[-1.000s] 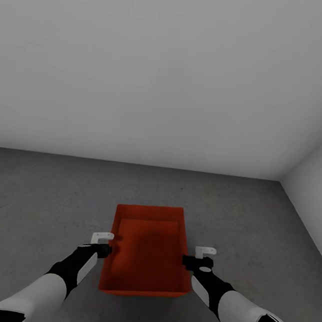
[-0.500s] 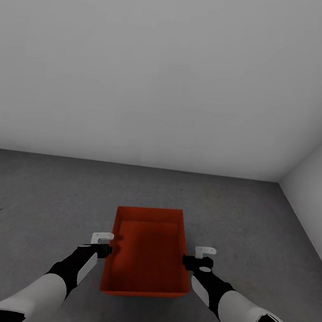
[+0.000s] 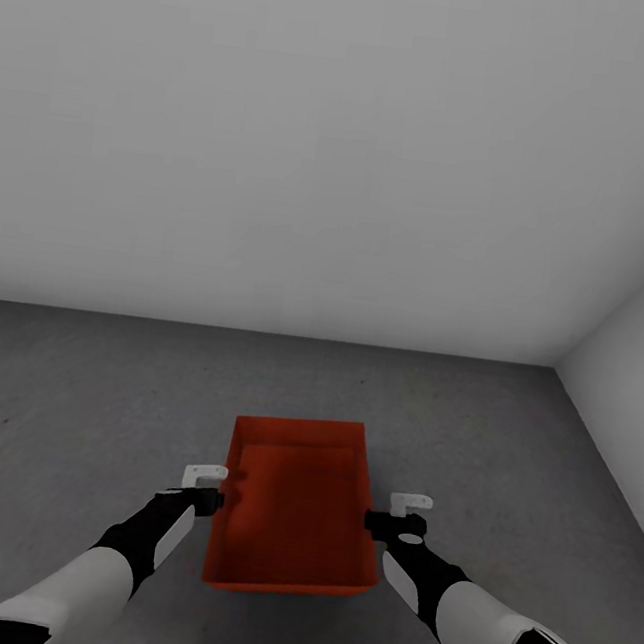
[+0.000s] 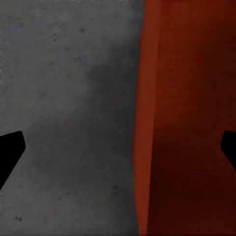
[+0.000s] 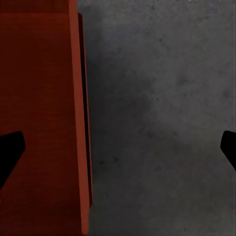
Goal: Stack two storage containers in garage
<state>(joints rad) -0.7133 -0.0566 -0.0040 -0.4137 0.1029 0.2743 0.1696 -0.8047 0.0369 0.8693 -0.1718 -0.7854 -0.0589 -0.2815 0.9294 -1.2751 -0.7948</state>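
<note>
Storage container (image 3: 294,510) on the floor (image 3: 73,382), grey-white walls (image 3: 334,142) around

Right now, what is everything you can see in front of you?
bin: one seen for sure, orange-red, on or just above the floor, between the grippers; the inner step may be a second bin nested inside, cannot tell
floor: one, dark grey, speckled, below the bin
walls: two, grey-white, ahead and to the right
left gripper: one, black and white, open, astride the bin's left wall
right gripper: one, black and white, open, astride the bin's right wall
</note>
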